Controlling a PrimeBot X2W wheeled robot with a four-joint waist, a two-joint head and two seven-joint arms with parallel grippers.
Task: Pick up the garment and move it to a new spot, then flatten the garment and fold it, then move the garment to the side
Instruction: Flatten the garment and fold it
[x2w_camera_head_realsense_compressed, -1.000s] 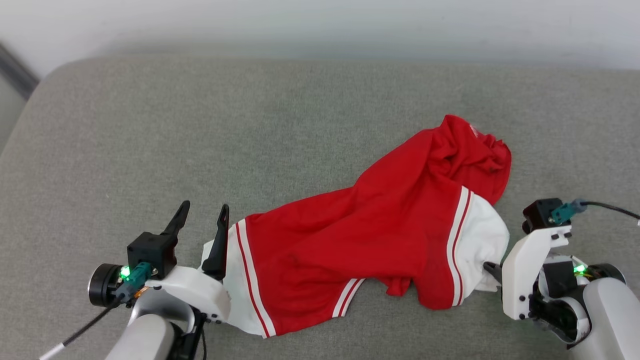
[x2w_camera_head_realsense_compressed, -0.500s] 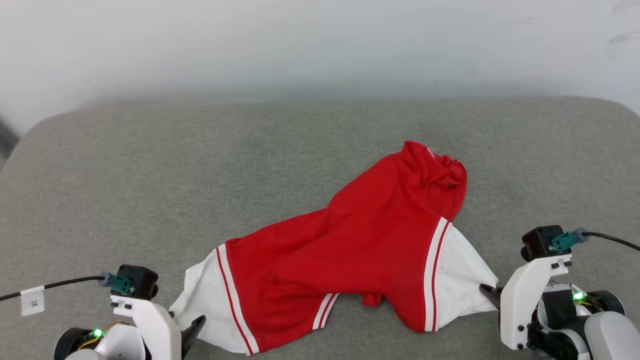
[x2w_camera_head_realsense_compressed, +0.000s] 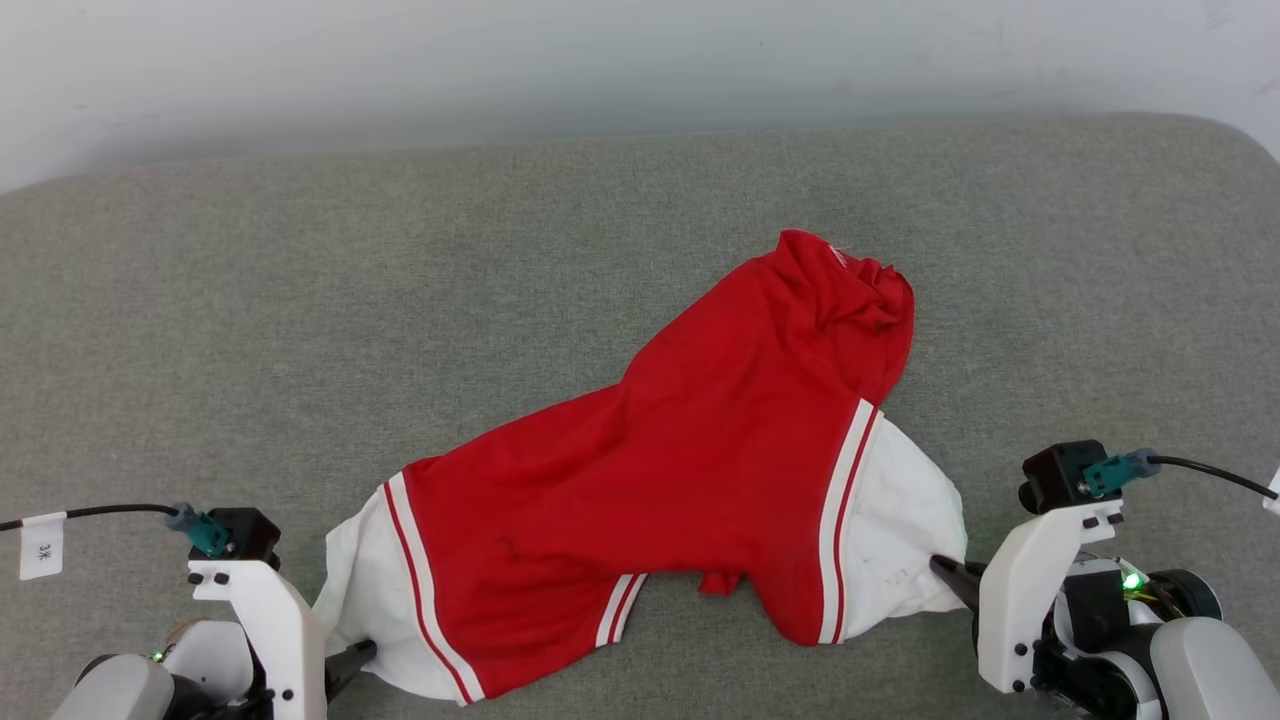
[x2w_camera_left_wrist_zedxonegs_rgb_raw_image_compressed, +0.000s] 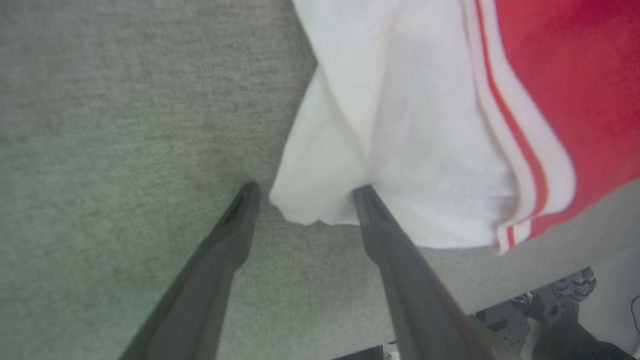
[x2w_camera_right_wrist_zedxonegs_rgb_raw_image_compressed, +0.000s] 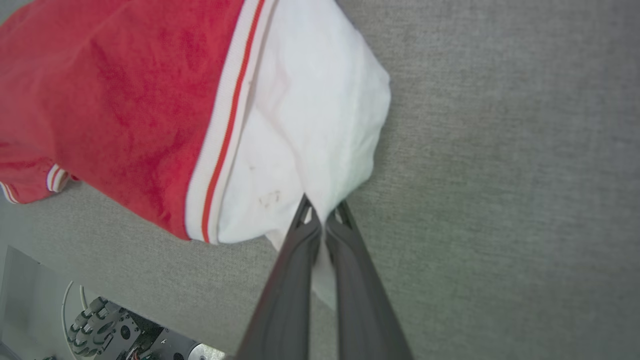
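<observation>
Two hands, both at the near edge of the garment (x2w_camera_head_realsense_compressed: 680, 450), one at each sleeve end.

Left hand (x2w_camera_left_wrist_zedxonegs_rgb_raw_image_compressed: 305, 192): fingers apart. They straddle the corner of the near-left white sleeve end, and one finger (x2w_camera_left_wrist_zedxonegs_rgb_raw_image_compressed: 380, 225) touches the cloth. Not clamped.

Right hand (x2w_camera_right_wrist_zedxonegs_rgb_raw_image_compressed: 323, 205): fingers together, pinched on the edge of the near-right white sleeve end; the cloth is pulled to a point there.

Two cables, one from each wrist. The left cable (x2w_camera_head_realsense_compressed: 110, 512) carries one white tag (x2w_camera_head_realsense_compressed: 40, 546); the right cable (x2w_camera_head_realsense_compressed: 1205, 472) runs off to the right of the garment.

One garment: red, lying on the grey cushion (x2w_camera_head_realsense_compressed: 300, 330), near the centre from left to right. It is spread unevenly between the hands. Two white sleeve ends. Three red-white striped trim bands counted: one at each sleeve and a short one on the near hem between them.

The far end of the garment is bunched into a crumpled red heap. Print not visible.

Beyond the garment is bare cushion, then a pale wall (x2w_camera_head_realsense_compressed: 600, 60). Nothing lies on the garment.
</observation>
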